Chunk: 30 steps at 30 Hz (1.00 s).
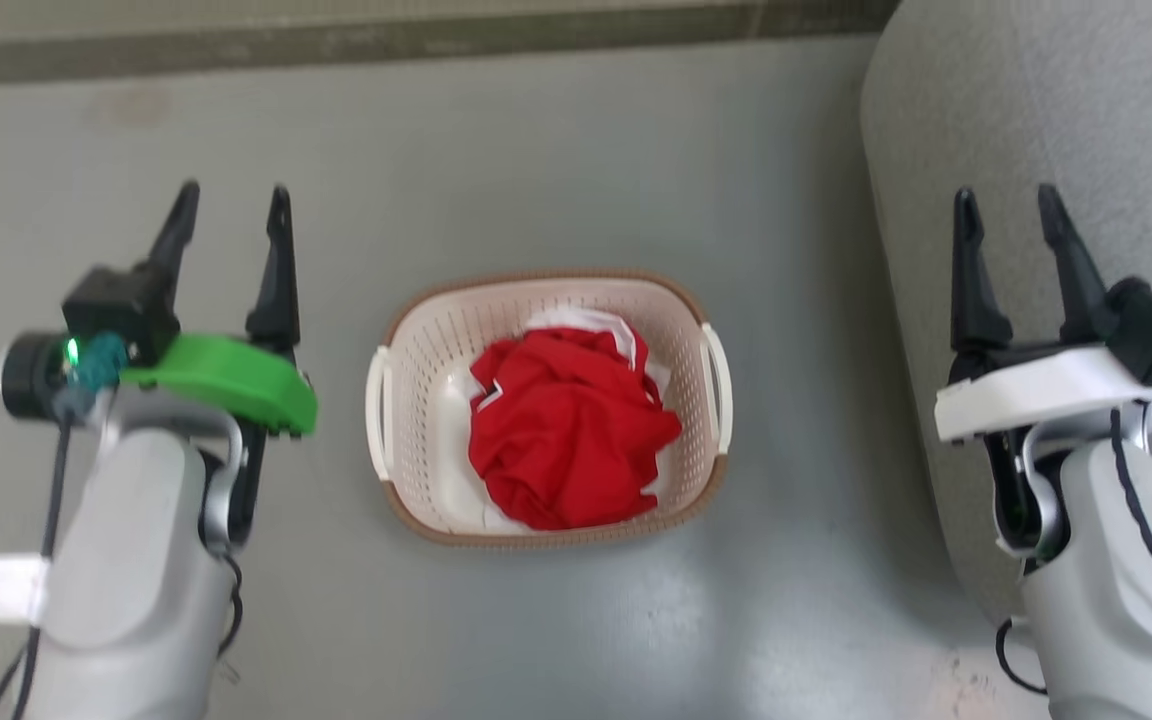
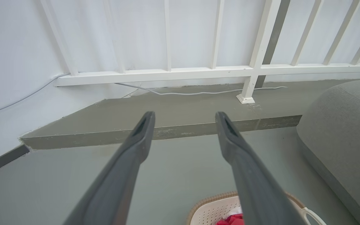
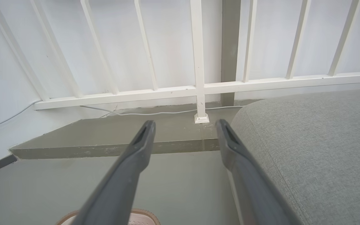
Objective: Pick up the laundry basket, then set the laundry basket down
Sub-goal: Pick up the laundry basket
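Jaws spread | laundry basket (image 1: 424, 400) on grey floor (image 1: 576, 150) | white railing (image 2: 167, 72) behind

— Where is the laundry basket (image 1: 431, 420) sitting?
— It is standing upright on the grey floor (image 1: 576, 140), mid-frame in the head view, its white handles (image 1: 377, 410) pointing to 9 and 3 o'clock.
— Holding anything?
— It is carrying a crumpled red cloth (image 1: 566, 440).
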Tool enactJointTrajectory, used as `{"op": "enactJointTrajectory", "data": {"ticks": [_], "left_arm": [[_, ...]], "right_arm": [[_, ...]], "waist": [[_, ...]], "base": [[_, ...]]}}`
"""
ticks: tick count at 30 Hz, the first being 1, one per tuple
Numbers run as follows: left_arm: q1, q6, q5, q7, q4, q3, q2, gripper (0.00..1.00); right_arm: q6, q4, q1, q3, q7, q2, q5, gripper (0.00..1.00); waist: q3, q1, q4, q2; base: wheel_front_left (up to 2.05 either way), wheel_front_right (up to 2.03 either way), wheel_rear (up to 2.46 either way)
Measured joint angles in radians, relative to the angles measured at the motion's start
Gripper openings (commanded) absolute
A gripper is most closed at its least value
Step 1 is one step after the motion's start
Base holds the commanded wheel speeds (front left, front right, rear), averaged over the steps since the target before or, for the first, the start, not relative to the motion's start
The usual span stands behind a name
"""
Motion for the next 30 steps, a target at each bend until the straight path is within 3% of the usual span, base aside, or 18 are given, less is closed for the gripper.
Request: {"op": "enactJointTrajectory", "data": {"ticks": [16, 30], "left_arm": [[0.253, 0.062, 0.017, 0.000, -0.128, -0.003, 0.003, 1.00], [0.412, 0.089, 0.017, 0.000, -0.207, -0.003, 0.002, 1.00]], "right_arm": [[0.000, -0.012, 0.133, 0.018, 0.000, 0.003, -0.010, 1.00], [-0.003, -0.032, 0.228, 0.031, 0.000, 0.006, -0.017, 1.00]], "waist": [[-0.161, 0.0000, 0.002, 0.0000], [-0.241, 0.0000, 0.006, 0.0000]], "base": [[0.00, 0.00, 0.00], [0.00, 0.00, 0.00]]}}
